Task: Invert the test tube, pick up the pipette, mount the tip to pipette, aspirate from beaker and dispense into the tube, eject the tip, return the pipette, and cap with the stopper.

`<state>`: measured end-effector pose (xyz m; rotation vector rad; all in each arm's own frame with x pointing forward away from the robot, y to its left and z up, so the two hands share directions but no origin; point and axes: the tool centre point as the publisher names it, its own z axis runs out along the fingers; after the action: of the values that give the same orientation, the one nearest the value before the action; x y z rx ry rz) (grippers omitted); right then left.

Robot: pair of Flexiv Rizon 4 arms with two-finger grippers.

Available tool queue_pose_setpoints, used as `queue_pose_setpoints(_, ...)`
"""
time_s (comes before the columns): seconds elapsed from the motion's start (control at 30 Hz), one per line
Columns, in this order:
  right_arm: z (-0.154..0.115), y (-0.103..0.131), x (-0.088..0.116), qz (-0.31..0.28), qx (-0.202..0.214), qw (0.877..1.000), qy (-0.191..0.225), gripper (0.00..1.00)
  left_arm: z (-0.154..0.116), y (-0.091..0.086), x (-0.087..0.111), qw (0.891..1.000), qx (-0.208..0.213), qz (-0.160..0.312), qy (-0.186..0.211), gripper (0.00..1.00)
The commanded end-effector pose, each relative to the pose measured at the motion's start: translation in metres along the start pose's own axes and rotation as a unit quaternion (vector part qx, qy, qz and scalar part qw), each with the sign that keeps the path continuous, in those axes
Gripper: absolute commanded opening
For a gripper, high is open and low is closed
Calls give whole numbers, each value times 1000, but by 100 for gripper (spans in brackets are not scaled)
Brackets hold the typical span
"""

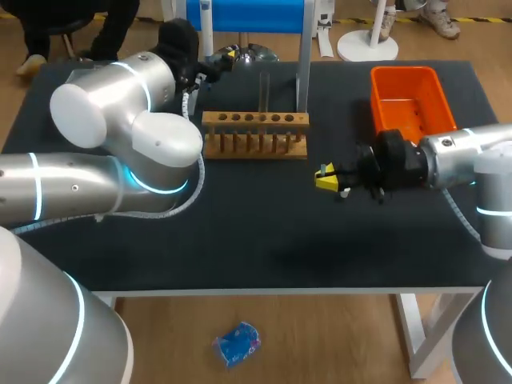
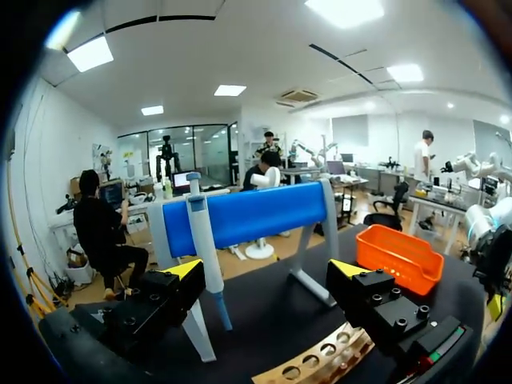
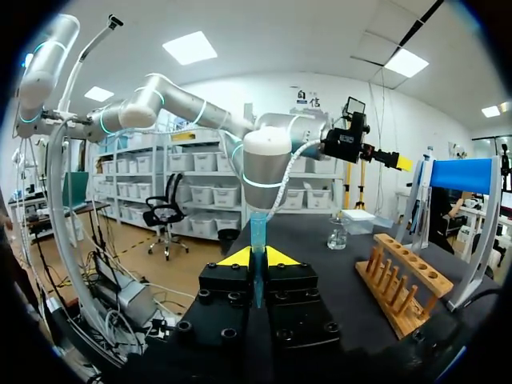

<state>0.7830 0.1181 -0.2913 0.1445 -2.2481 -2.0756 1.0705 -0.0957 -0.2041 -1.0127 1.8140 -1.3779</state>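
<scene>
Gripper of the left arm stands open, its yellow-tipped fingers wide apart and holding nothing. Just ahead of it, nearer one finger than the other, a white and blue pipette hangs upright on a blue stand. The pipette is not yet between the fingers. Picking it up looks to be the step in hand. The next move likely calls for centring on the pipette body, advancing, then closing. The right gripper is clamped on a slim, blue-tinted tube that rises upright from its fingers. Beyond it, off to one side, are a wooden rack and a small beaker.
</scene>
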Motion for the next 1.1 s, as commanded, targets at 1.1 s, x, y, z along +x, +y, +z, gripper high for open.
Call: queue_pose_setpoints(1.1,-1,1,1,0,1,1000,-1,0,69,-18,-61,984,-50,-48,-162,100)
